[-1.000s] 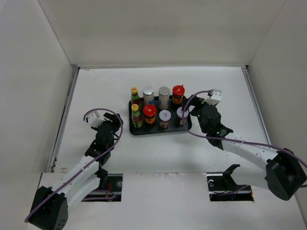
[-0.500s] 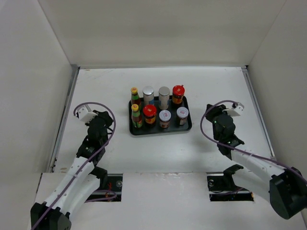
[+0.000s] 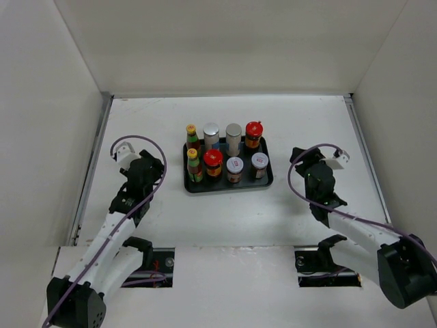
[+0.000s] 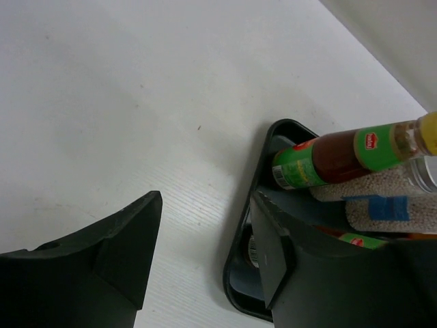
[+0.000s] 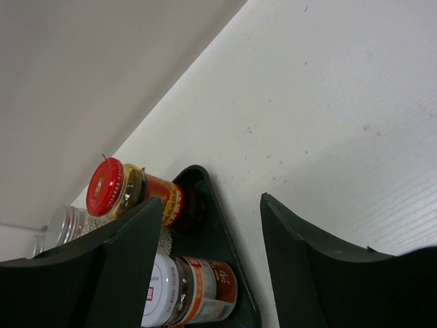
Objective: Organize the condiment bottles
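Observation:
Eight condiment bottles stand upright in two rows on a black tray [image 3: 265, 183] at mid-table. The back row holds a yellow-capped sauce bottle [image 3: 192, 136], two silver-lidded shakers [image 3: 211, 134] and a red-lidded jar [image 3: 253, 134]. The front row holds a second yellow-capped bottle [image 3: 194, 164], a red-lidded jar [image 3: 213, 162] and two silver-lidded jars [image 3: 234, 168]. My left gripper [image 3: 151, 169] is open and empty, left of the tray. My right gripper [image 3: 304, 167] is open and empty, right of the tray. The left wrist view shows a sauce bottle [image 4: 341, 154]; the right wrist view shows the red-lidded jar [image 5: 130, 188].
White walls enclose the table on three sides, with a metal strip [image 3: 92, 164] along the left edge. Bare white table lies all around the tray. Purple cables loop over both arms.
My right gripper has pulled back from the tray's right edge, leaving the front right jar standing on the tray. My left arm drew back left, then shifted slightly toward the tray.

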